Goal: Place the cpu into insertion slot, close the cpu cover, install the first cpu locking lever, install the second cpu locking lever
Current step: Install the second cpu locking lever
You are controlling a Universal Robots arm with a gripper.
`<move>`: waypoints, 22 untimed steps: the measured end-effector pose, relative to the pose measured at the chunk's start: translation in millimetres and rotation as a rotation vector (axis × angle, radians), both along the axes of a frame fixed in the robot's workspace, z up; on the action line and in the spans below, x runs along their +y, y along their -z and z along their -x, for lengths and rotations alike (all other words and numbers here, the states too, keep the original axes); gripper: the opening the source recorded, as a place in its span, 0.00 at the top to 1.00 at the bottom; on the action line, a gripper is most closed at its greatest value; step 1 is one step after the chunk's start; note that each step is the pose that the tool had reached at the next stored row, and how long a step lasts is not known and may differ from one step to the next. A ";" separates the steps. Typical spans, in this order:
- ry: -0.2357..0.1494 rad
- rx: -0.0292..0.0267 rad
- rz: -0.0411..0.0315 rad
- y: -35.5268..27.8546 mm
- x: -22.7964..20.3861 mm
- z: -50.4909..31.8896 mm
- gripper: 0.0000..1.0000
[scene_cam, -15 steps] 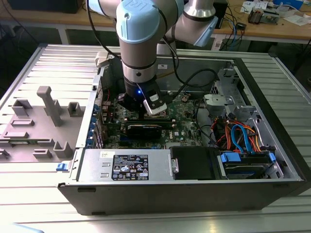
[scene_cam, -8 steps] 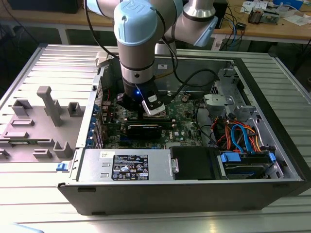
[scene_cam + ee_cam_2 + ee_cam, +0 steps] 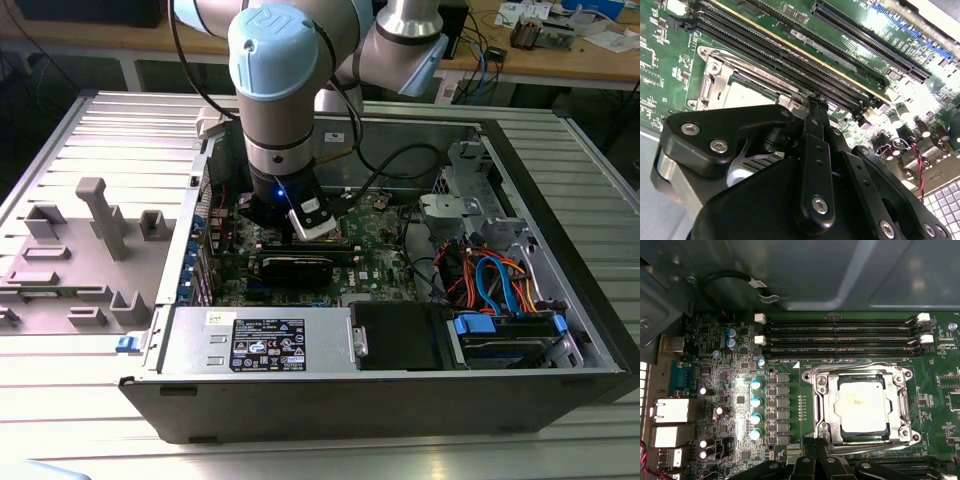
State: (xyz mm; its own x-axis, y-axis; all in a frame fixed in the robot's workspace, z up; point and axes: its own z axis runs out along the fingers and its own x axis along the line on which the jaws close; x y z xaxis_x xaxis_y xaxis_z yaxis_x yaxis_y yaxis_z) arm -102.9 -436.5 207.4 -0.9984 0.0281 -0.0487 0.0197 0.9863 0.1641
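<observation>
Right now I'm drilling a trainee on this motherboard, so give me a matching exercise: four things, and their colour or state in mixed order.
Things:
1. cpu
2. cpu cover
3. memory slots
4. gripper

Descriptions:
A. long, black, with white end clips
B. silver frame lying flat around the chip
C. black, at the socket's edge
D. pale metal top, seated in the socket

Pairs: 1-D, 2-B, 3-A, 4-C

The cpu (image 3: 861,408) lies in the insertion slot (image 3: 862,434) with the cpu cover (image 3: 902,409) closed around it; my pincer (image 3: 815,447) sits at the slot's six o'clock, memory slots (image 3: 840,337) at twelve.
</observation>
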 end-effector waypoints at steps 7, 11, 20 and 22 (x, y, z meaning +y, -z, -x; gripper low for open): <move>0.000 -0.0056 -0.0138 3.2 0.0 3.8 0.89; 0.000 -0.0114 -0.0178 6.4 0.1 9.9 0.89; 0.000 -0.0127 -0.0195 7.4 0.0 11.5 0.89; 0.000 -0.0125 -0.0190 7.0 -0.1 11.5 0.89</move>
